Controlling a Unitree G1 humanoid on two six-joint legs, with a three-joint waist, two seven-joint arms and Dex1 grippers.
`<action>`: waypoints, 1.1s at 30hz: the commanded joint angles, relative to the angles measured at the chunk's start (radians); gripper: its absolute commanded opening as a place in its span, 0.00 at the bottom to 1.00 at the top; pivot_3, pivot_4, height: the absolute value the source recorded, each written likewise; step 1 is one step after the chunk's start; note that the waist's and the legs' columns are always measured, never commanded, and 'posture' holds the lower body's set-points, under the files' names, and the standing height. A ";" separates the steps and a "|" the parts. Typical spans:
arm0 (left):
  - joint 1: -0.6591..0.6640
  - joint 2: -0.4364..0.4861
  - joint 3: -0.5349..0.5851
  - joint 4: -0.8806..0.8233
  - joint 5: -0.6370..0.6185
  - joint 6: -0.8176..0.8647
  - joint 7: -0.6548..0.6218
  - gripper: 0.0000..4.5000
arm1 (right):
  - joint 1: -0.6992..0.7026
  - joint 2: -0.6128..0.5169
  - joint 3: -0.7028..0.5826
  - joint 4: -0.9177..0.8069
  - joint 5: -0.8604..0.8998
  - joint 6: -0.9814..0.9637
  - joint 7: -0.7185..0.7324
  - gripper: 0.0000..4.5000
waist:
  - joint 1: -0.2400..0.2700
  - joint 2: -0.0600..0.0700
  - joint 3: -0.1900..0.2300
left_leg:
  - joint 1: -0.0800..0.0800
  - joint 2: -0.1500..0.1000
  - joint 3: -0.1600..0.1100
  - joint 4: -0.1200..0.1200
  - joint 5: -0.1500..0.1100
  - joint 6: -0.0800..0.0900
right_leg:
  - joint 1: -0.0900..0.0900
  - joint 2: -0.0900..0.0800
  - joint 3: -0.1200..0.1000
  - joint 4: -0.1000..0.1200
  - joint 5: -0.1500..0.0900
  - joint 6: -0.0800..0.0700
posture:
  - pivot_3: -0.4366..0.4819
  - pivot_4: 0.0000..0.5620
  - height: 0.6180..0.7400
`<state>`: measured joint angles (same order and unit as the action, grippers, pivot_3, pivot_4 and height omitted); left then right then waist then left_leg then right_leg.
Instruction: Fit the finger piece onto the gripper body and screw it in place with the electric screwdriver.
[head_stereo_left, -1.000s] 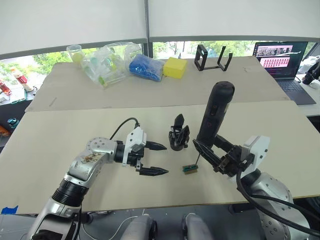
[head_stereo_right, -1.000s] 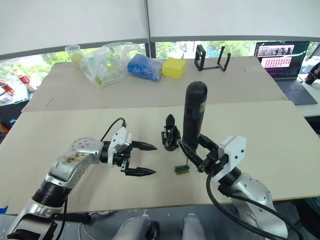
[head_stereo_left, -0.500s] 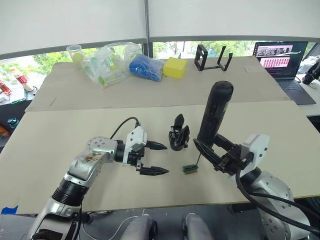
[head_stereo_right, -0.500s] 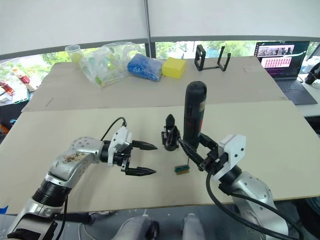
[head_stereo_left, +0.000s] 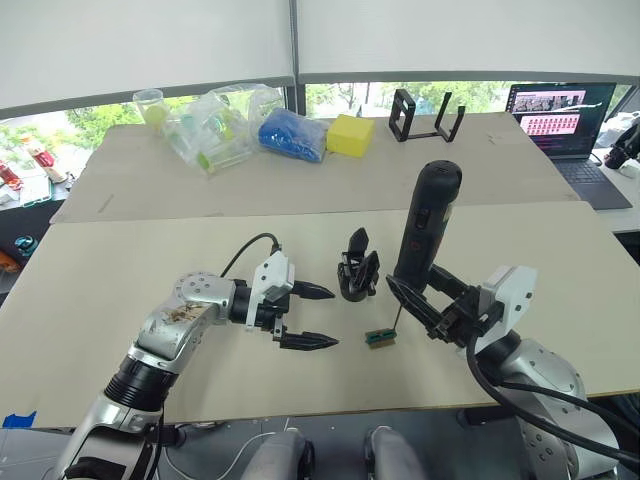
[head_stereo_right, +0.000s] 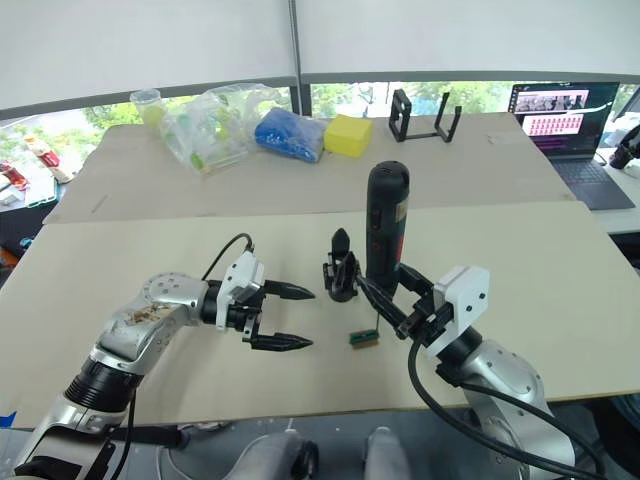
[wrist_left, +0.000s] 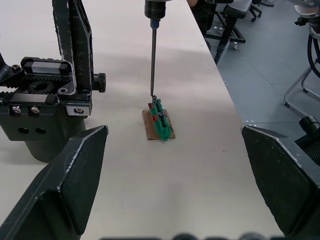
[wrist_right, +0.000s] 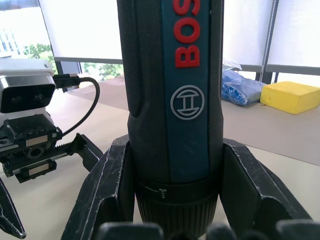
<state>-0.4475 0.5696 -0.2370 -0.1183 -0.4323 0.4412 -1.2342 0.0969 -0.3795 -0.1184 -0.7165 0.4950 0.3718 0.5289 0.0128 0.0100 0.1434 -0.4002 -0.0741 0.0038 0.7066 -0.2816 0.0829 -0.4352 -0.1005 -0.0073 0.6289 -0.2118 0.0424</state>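
Compared with 1 second ago, almost nothing has moved: the electric screwdriver (head_stereo_left: 424, 232) leans a little less and its top sits slightly higher, while the left gripper (head_stereo_left: 312, 316) is in the same place as before.

The right gripper (head_stereo_left: 418, 301) is closed around the lower part of the electric screwdriver and holds it nearly upright. Its thin bit (wrist_left: 152, 55) comes down onto a small green-and-tan block (head_stereo_left: 379, 337) that lies on the near table (head_stereo_left: 560, 270). The left wrist view shows that the bit tip touches the far end of this block, a detail too small to see in the head views. The right wrist view shows the 2 black fingers (wrist_right: 250, 190) pressing on both sides of the tool body, with red letters above them.

The left gripper is open, with its 2 fingers spread wide, and it holds nothing. The gripper body (head_stereo_left: 357, 272) stands on the table just beside its fingertips, between the 2 arms and just left of the screwdriver. In the left wrist view, the gripper body (wrist_left: 45, 107) is to one side and the block is between the fingers, further away.

On the far table are a clear plastic bag (head_stereo_left: 215, 122), a blue bundle (head_stereo_left: 292, 134), a yellow sponge (head_stereo_left: 350, 135) and a black open-frame stand (head_stereo_left: 425, 115). A laptop (head_stereo_left: 565, 118) is open at the far right. None of these is near the work area.
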 joint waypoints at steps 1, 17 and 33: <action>-0.018 0.000 0.018 -0.032 -0.013 -0.002 0.001 1.00 | -0.001 -0.007 -0.013 -0.058 0.031 -0.028 -0.001 0.43 | 0.000 0.000 0.000 | 0.000 0.000 0.000 0.000 0.000 0.000 | 0.000 0.000 0.000 0.000 0.000 0.000 | 0.48 0.27 1.00; -0.018 -0.007 0.015 -0.023 -0.009 -0.008 0.007 1.00 | 0.016 -0.035 -0.019 -0.087 0.062 -0.015 -0.017 0.43 | 0.000 0.000 0.000 | 0.000 0.000 0.000 0.000 0.000 0.000 | 0.000 0.000 0.000 0.000 0.000 0.000 | 0.48 0.27 1.00; -0.014 -0.010 0.015 -0.017 -0.003 -0.024 0.009 1.00 | 0.068 -0.059 -0.015 -0.075 0.067 -0.028 -0.001 0.43 | 0.000 0.000 0.000 | 0.000 0.000 0.000 0.000 0.000 0.000 | 0.000 0.000 0.000 0.000 0.000 0.000 | 0.48 0.27 1.00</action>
<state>-0.4557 0.5636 -0.2370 -0.1179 -0.4315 0.4344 -1.2265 0.1749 -0.4377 -0.1191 -0.7399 0.5334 0.3734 0.5242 0.0132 0.0098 0.1435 -0.4002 -0.0740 0.0038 0.7066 -0.2817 0.0830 -0.4347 -0.1006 -0.0071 0.6288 -0.2118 0.0424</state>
